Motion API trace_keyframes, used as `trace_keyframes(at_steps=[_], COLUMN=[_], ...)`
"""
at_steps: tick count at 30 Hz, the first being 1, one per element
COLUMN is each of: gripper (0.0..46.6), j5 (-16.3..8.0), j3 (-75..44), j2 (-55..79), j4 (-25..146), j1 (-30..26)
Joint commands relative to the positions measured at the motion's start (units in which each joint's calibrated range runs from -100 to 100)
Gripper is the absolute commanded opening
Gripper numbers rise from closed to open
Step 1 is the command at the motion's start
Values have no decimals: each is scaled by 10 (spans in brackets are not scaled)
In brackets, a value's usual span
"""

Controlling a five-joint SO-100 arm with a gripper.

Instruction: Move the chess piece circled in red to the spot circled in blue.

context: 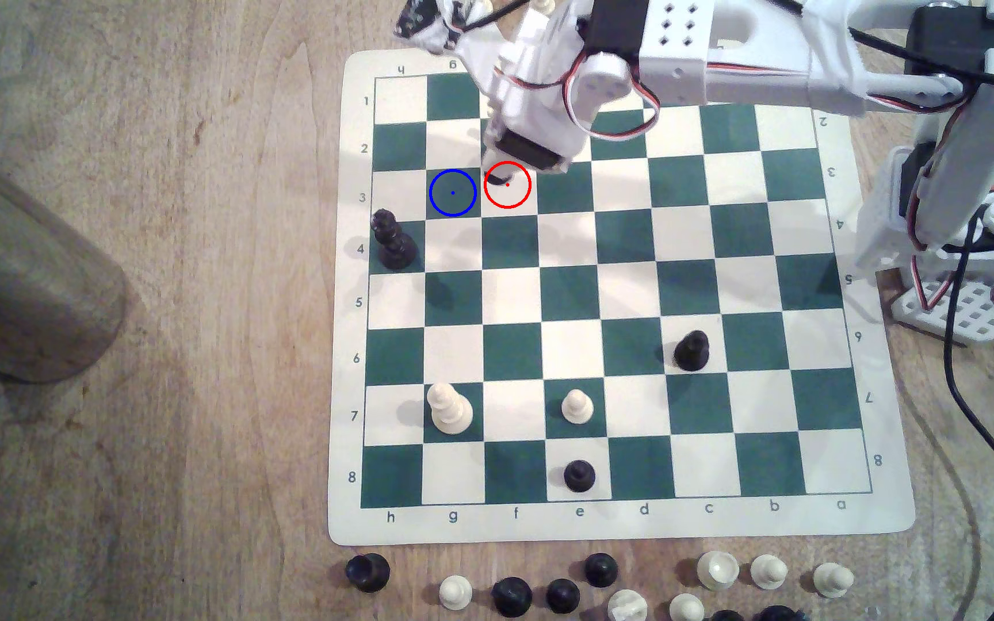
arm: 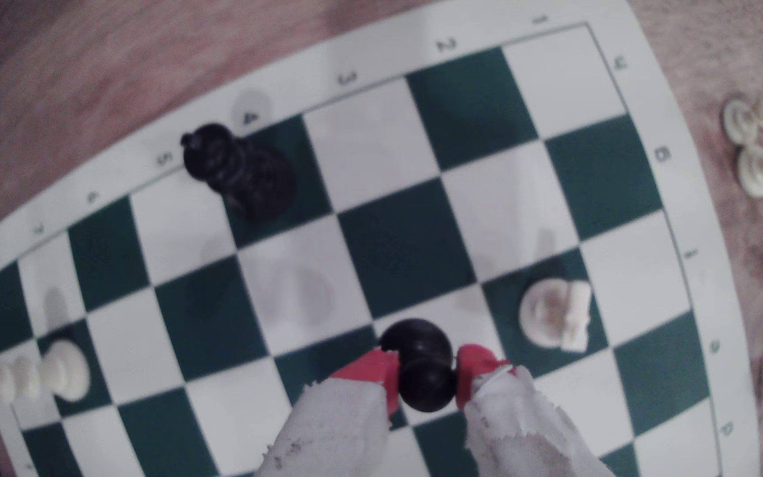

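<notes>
— Reaching in from the upper right of the exterior view, the white arm (context: 722,65) stretches flat over the top of the board (context: 602,519), then bends sharply down at the wrist. See it?

— Yes. And the pincer (arm: 425,380)?

— Pointing almost straight down at the red-ringed white square, upper middle of the exterior view. In the wrist view its two red fingertips (arm: 373,369) sit on either side of the chess piece (arm: 421,367), pressed against its neck, so it is clamped on it.

— Is the piece off the board?

— Can't tell. In the exterior view just a sliver of black (context: 497,177) peeks out under the pincer, inside the red ring.

— And the spot (context: 453,192)?

— The green square with the blue ring, just beside it toward the exterior view's left, bare.

— Anything close by?

— A tall black knobbly piece (context: 392,240) stands at the board's left edge, lower left of the spot. Spare pieces line the bench (context: 154,477) along the bottom.
</notes>
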Motion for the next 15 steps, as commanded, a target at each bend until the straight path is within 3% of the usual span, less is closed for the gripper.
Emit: trace_keyframes(at_steps=[1, 15], gripper=[2, 2], j5=[1, 1], j3=[-107, -157], j2=[9, 143], j4=[-13, -70], j1=[-6, 4])
